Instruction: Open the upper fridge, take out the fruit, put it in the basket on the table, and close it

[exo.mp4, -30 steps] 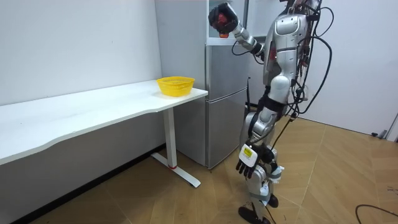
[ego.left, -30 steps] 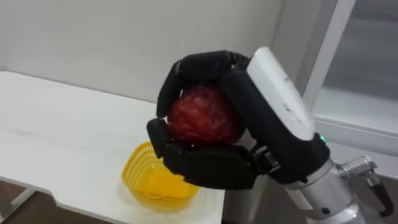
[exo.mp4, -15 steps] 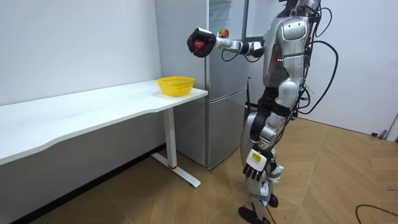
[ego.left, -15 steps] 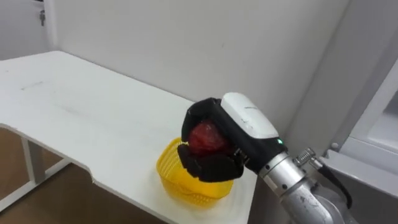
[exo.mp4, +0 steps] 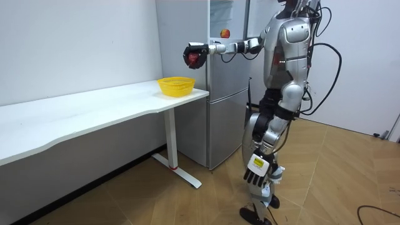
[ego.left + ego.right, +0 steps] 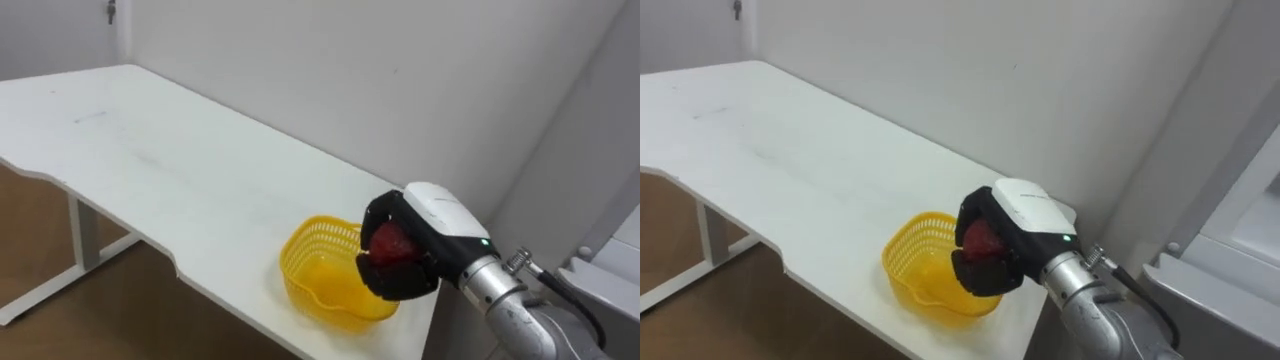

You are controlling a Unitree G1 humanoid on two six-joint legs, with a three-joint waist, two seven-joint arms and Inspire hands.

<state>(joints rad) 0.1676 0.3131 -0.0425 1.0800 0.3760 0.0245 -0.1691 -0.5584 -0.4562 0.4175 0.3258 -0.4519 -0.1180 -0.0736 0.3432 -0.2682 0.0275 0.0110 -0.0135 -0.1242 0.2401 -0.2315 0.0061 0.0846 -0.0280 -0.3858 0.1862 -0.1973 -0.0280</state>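
I read the left robot hand point(image 5: 257, 170) hanging beside the robot's thigh, fingers relaxed and pointing down, holding nothing. The robot stands upright on a wood-plank floor point(image 5: 187, 200) in front of a tall grey fridge point(image 5: 225, 125), its right arm stretched out level towards the worktop point(image 6: 150, 150). At the end of that arm the right robot hand point(image 6: 415, 262), black with a smooth white shell on its back, is curled round the red fruit point(image 6: 390, 243), a round, glossy item that shows between fingers and thumb. The fruit is held in the air above the fridge-side rim of the yellow basket point(image 6: 300, 285), well clear of it in the room view. The basket is an open plastic mesh bowl with a wavy rim, standing near the worktop end next to the fridge. The worktop is a long, smooth white slab with a curved front edge on white legs. Behind it runs a plain pale wall point(image 6: 350, 70).
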